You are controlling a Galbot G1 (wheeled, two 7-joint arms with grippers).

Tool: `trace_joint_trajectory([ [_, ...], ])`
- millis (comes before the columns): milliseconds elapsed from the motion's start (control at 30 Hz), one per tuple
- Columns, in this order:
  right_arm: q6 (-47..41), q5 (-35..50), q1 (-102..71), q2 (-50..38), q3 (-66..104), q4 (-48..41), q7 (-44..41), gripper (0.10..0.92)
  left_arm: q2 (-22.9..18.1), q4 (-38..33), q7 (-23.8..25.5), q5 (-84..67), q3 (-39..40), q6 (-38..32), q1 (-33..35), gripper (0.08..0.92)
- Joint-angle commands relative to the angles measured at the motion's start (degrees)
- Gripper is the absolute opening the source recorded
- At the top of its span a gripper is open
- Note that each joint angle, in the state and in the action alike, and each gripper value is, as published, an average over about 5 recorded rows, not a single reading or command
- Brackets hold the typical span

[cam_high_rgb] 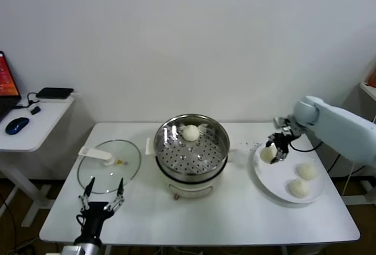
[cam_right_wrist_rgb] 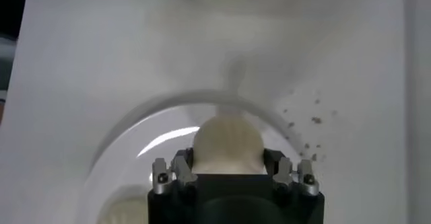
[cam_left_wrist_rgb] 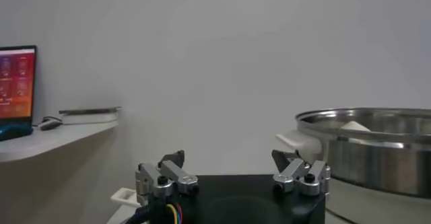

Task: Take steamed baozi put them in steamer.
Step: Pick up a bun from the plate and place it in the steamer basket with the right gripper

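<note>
The bun point(cam_high_rgb: 268, 154) sits between my right gripper point(cam_high_rgb: 276, 151) fingers at the plate's point(cam_high_rgb: 276, 185) far left edge, clamped as far as I can judge. Squeezed hard, soft dough could dent; gripped loosely, it could drop before the steamer point(cam_high_rgb: 191, 147) (one bun point(cam_high_rgb: 190, 132) already inside). My left gripper point(cam_high_rgb: 102, 199) waits open near the lid point(cam_high_rgb: 110, 165).

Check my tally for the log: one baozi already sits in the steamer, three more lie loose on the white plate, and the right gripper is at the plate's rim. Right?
Not quite. The head view shows one baozi in the steamer, but only two lie loose on the white plate; the third baozi is between the fingers of the right gripper at the plate's rim, as the right wrist view confirms.
</note>
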Motion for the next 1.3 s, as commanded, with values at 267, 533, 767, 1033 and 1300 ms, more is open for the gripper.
trace_joint_trajectory([
  [267, -8.6, 32.4, 24.4, 8.2, -16.4, 3.7, 1.4, 0.670, 0.0, -0.8, 0.0, 0.1, 0.2, 0.3, -0.2, 0.823],
  [533, -9.5, 35.8, 25.0, 17.6, -16.3, 2.4, 1.7, 0.670, 0.0, -1.2, 0.0, 0.2, 0.2, 0.3, -0.3, 0.823],
  [767, -9.4, 35.9, 22.4, 27.9, -16.3, -1.6, 1.7, 0.670, 0.0, -1.8, 0.0, 0.4, 0.0, 0.3, -0.2, 0.823],
  [1033, -8.6, 32.6, 17.0, 35.6, -16.4, -7.6, 0.8, 0.670, 0.2, -2.5, 0.0, 0.2, -0.8, -0.1, 0.4, 0.823],
  [1300, -8.3, 29.7, 12.9, 39.8, -16.9, -11.6, 0.0, 0.670, 0.5, -2.3, -0.1, -0.2, -1.1, -0.3, 0.4, 0.823],
])
